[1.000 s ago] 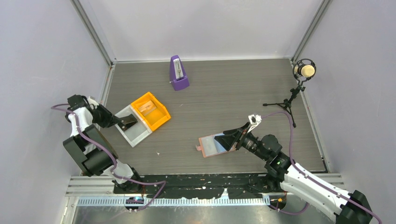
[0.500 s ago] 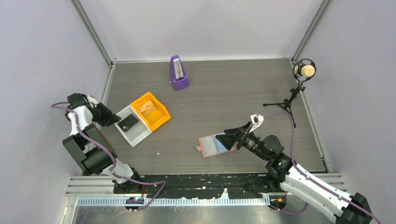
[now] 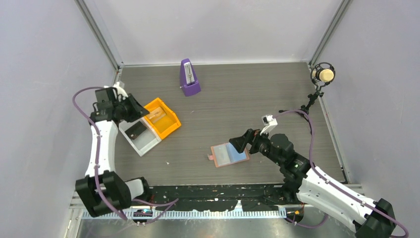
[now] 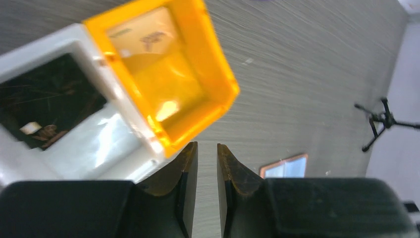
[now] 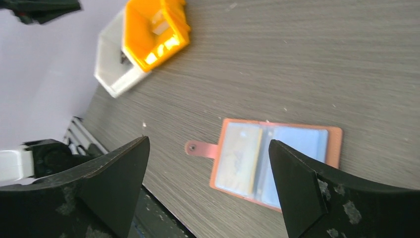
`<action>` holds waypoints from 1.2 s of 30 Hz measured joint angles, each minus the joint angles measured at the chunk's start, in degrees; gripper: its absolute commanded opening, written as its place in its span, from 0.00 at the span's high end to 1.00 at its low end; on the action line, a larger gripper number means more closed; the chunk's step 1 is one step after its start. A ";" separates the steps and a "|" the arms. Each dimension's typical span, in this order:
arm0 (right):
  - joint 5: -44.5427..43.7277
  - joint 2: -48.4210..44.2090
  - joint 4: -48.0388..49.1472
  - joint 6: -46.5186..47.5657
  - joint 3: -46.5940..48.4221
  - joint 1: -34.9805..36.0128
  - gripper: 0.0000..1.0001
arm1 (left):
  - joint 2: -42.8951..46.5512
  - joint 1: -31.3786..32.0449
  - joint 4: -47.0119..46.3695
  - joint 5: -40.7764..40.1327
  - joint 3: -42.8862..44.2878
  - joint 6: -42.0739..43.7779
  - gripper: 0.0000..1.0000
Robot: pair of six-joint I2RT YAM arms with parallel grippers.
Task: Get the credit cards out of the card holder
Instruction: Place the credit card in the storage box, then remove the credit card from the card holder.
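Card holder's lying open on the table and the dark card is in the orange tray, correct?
No. The card holder lies open on the table, but the dark card is in the white tray beside the orange tray, as the top external view shows.

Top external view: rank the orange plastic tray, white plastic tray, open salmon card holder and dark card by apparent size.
1. Orange plastic tray and white plastic tray: about equal, can't rank.
2. Open salmon leather-like card holder, lying flat.
3. Dark flat card inside the white tray.
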State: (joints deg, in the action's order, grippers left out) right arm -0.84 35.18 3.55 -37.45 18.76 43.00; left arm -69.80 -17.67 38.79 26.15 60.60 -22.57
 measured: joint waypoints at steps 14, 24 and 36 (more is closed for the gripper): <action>-1.73 10.99 -13.07 5.81 2.69 0.00 0.29 | 18.29 27.19 -3.43 0.22 -13.90 -4.39 0.68; -0.96 9.42 -13.09 7.13 2.10 0.00 0.29 | 18.69 49.79 -12.90 -7.82 -25.90 -12.52 0.60; -1.03 3.96 -14.03 5.79 0.70 0.00 0.27 | -0.44 60.35 -27.58 -13.07 -26.21 -17.88 0.51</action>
State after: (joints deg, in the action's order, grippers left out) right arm -1.87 39.13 -10.48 -31.66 19.46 43.00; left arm -70.24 42.68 11.20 13.08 34.39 -40.45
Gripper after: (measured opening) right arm 0.731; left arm 0.484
